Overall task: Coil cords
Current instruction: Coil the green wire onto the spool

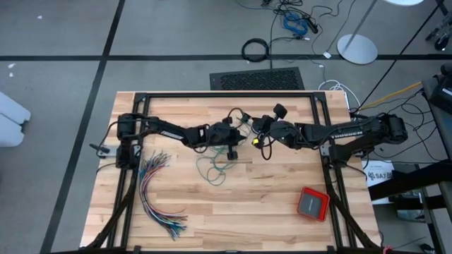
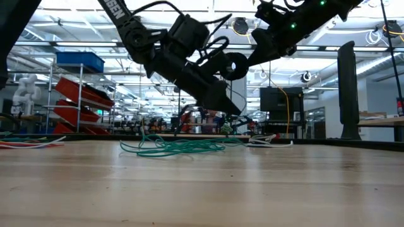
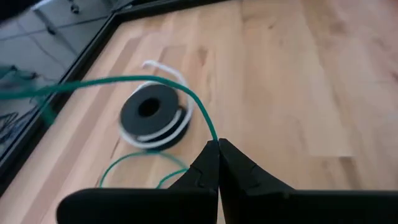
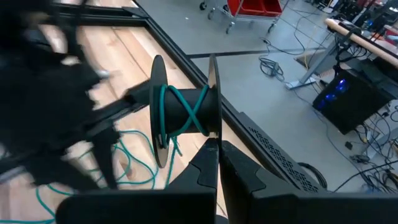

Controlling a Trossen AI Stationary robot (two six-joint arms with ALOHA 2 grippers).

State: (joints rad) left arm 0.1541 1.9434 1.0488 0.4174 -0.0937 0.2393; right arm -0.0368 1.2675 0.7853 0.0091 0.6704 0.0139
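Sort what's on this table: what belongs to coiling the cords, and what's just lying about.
Job:
teal-green cord, pinched by left gripper
black spool with teal turns, in right gripper
second spool wound with white cord

Lying about:
many-coloured wire bundle
red box

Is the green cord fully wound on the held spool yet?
No. A few turns wrap the spool; most of the green cord lies loose on the table.

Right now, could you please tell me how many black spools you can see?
2: one black spool wound with teal-green cord held up in the right gripper; one black spool with white cord lying on the wooden table.
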